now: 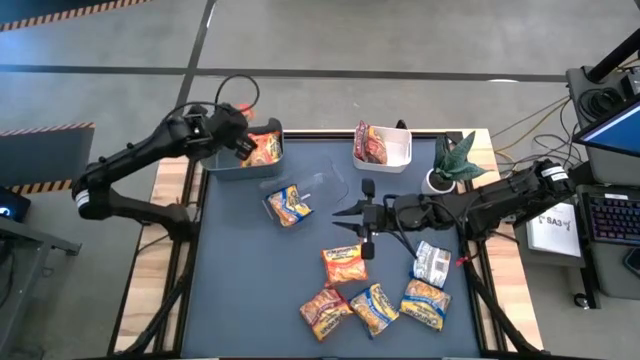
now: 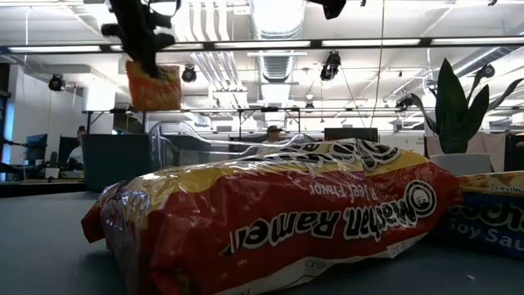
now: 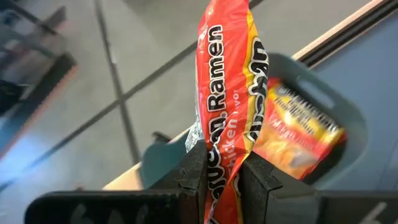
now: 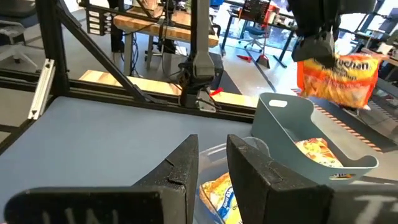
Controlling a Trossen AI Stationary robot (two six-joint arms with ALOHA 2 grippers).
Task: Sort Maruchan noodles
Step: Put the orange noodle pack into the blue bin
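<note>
My left gripper (image 1: 243, 143) hangs over the teal bin (image 1: 228, 165) at the table's far left and is shut on an orange-yellow Maruchan packet (image 3: 227, 93). Another orange packet (image 3: 298, 134) lies inside that bin. My right gripper (image 1: 345, 212) is open and empty, hovering mid-table beside the clear bin (image 1: 310, 185), which holds a blue-yellow packet (image 1: 288, 205). The white bin (image 1: 395, 150) holds dark red packets (image 1: 372, 145). Several loose packets lie flat near the table's near edge, among them an orange one (image 1: 343, 263). My left gripper pinches the orange-yellow packet between its two fingers (image 3: 193, 171) near the packet's upper end (image 4: 317, 59), coming from above and pointing down. The packet hangs below the fingers, lifted clear above the teal bin (image 4: 311, 134).
A potted plant (image 1: 455, 160) stands at the far right corner next to the white bin. Loose packets (image 1: 375, 307) cluster near the near edge right of centre; a red-yellow one (image 2: 278, 221) fills the low view. Bare mat shows on the near left (image 1: 240, 290).
</note>
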